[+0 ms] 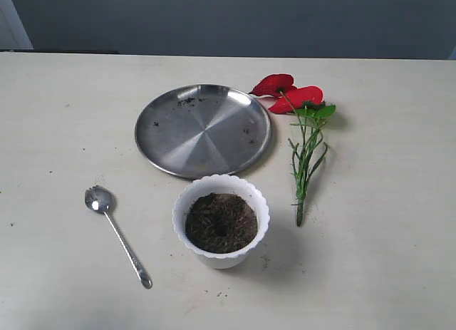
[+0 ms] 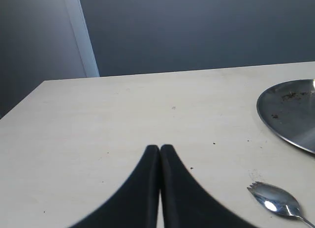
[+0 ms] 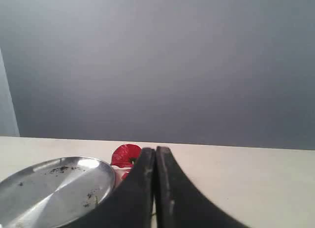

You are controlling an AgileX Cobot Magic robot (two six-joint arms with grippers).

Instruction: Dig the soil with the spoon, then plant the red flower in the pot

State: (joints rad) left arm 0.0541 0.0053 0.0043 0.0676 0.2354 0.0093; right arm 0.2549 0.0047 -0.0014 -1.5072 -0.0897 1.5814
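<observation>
Plainly, both grippers' jaws are pressed together and hold nothing: the left gripper (image 2: 159, 148) hangs above the table (image 1: 385, 273) near the spoon (image 1: 117, 235), the right gripper (image 3: 155, 150) near the plate (image 1: 203, 130). Soil (image 1: 221, 222) fills the pot (image 1: 221, 221); the flower (image 1: 299, 130) lies beside it.

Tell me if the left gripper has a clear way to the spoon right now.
Probably yes. The spoon lies alone on the table, apart from the pot and the plate, with nothing over it. The left gripper is shut, so it must open first.
</observation>
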